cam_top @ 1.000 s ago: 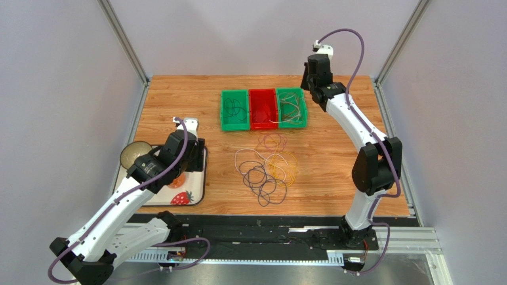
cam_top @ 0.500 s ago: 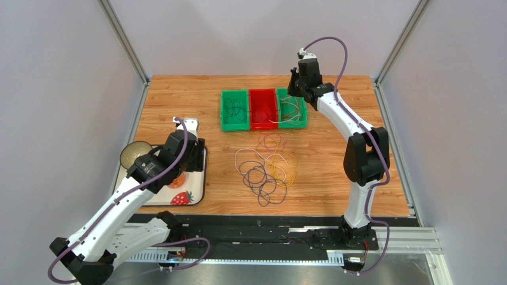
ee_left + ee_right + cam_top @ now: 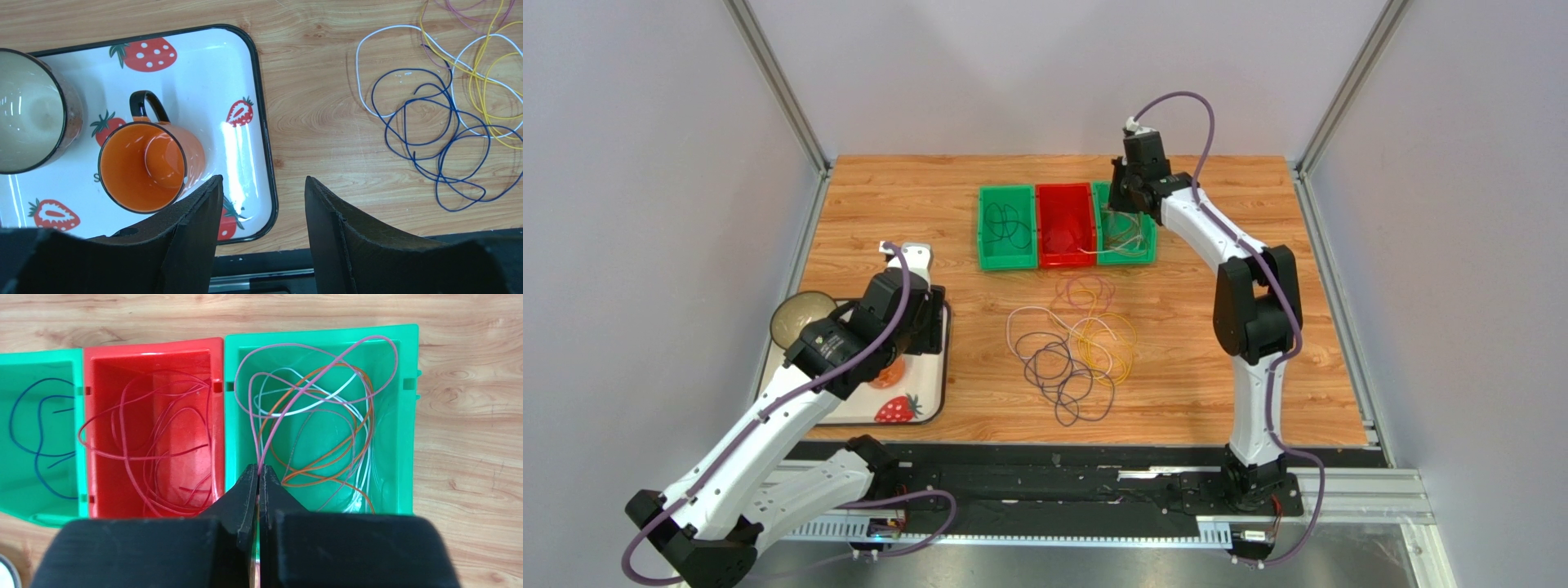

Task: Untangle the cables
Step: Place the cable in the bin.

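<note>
Two fingers of the right gripper [image 3: 258,471] are pressing together and pinching one pink cable [image 3: 307,352] just above the right green bin [image 3: 406,416]. The cable is leaving the fingertips and opening into a big loop. Its long axis is running from the gripper toward the far wall of the bin, and the top of the loop is reaching almost to that rim. It is crossing orange and white wires [image 3: 313,481] that are lying in the same bin.

I am judging that two things may go wrong. If the gripper lets go too high, the springy loop may jump over the rim or fall into the red bin [image 3: 153,355] beside it. If it pulls up, the crossed wires may come along.

Other cables [image 3: 1071,355] are lying tangled on the table [image 3: 891,208], just in front of the bins. The left gripper [image 3: 263,196] is standing spread and empty above a tray [image 3: 261,122] with an orange mug [image 3: 144,165].
</note>
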`<act>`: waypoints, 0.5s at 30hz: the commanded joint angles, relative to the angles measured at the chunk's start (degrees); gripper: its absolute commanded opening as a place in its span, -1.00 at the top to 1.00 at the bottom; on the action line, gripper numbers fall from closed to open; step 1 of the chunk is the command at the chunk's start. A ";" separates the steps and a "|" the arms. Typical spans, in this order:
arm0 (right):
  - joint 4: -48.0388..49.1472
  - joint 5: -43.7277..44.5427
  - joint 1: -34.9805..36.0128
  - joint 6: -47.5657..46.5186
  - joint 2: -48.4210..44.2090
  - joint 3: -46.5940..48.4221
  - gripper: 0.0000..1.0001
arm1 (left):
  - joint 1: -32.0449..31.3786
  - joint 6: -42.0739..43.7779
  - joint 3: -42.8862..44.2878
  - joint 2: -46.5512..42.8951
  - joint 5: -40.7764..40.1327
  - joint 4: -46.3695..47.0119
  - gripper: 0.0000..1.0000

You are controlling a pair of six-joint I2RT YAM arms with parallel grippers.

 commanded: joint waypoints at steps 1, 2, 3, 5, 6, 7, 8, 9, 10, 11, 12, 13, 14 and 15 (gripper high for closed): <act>-3.73 1.28 -1.14 1.03 3.36 5.08 1.00 | -0.05 0.57 0.93 -0.12 -0.08 0.49 -0.20; -4.87 1.10 -1.23 1.12 4.07 5.61 1.00 | -0.05 0.65 0.84 -0.03 -0.17 0.49 -0.20; -5.32 1.10 -1.32 1.47 4.51 6.31 1.00 | -0.05 0.57 0.93 -0.03 -0.17 0.49 -0.20; -5.85 1.36 -1.40 1.82 5.22 6.49 1.00 | -0.05 0.57 0.84 0.05 -0.25 0.49 -0.20; -5.94 1.45 -1.49 1.91 5.31 6.40 1.00 | -0.05 0.57 0.93 -0.03 -0.25 0.49 -0.20; -6.20 1.71 -1.49 1.91 5.39 6.49 1.00 | 0.04 0.57 0.93 -0.03 -0.25 0.49 -0.20; -6.64 2.06 -1.58 2.09 5.57 6.58 1.00 | -0.05 0.57 0.93 -0.03 -0.25 0.41 -0.20; -6.90 2.24 -1.67 2.17 5.66 6.66 1.00 | -0.05 0.57 0.93 -0.03 -0.25 0.41 -0.20; -7.17 2.33 -1.49 2.18 5.75 7.10 1.00 | -0.05 0.57 0.93 -0.03 -0.25 0.41 -0.20; -8.04 2.51 -1.67 2.26 6.18 7.54 1.00 | -0.05 0.57 0.93 -0.12 -0.25 0.41 -0.20; -8.57 2.33 -1.67 2.18 6.36 7.98 1.00 | -0.05 0.57 0.93 -0.12 -0.25 0.41 -0.20; -9.10 2.16 -1.67 2.18 6.54 8.94 1.00 | 0.04 0.57 1.02 -0.21 -0.25 0.41 -0.20; -9.89 1.63 -1.67 2.09 6.71 9.39 1.00 | 0.04 0.48 0.93 -0.21 -0.25 0.41 -0.20; -10.16 1.28 -1.67 2.26 6.63 9.74 1.00 | -0.05 0.48 0.93 -0.21 -0.25 0.41 -0.20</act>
